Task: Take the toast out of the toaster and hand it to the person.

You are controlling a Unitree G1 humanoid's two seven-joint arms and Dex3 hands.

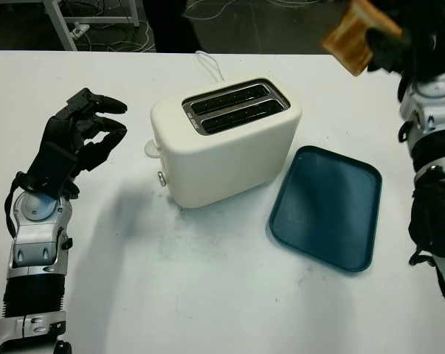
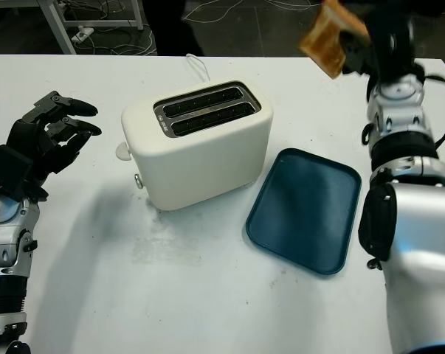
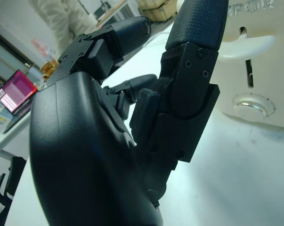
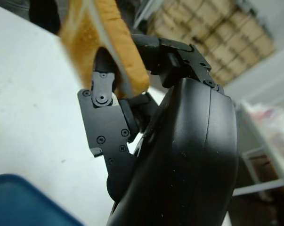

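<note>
The right hand (image 1: 399,40) is raised at the far right of the scene, at about two o'clock from the toaster (image 1: 226,140), with its fingers closed on a slice of toast (image 1: 353,35). The toast is browned, held tilted and clear of the table (image 1: 207,295), well above and beyond the tray (image 1: 327,208). In the right wrist view the toast (image 4: 106,44) sits pinched between the black fingers (image 4: 104,99), its crust edge facing the camera. The toaster is cream-coloured, stands near the centre of the table and is turned at an angle; both of its top slots appear dark. A white cord (image 1: 209,65) leads away from behind it at twelve o'clock. A lever knob (image 1: 152,150) projects from the toaster's left end, with a small round dial (image 1: 163,178) below it. The tray is dark blue, rectangular with rounded corners, and lies flat on the table just beside the toaster at about four o'clock from it, apart from the toaster's base. The left hand (image 1: 82,136) is at nine o'clock from the toaster, near it but not touching, held above the table; its fingers are curled and it grips nothing. The left wrist view shows the same curled fingers (image 3: 193,56) close to the toaster's lever end.
</note>
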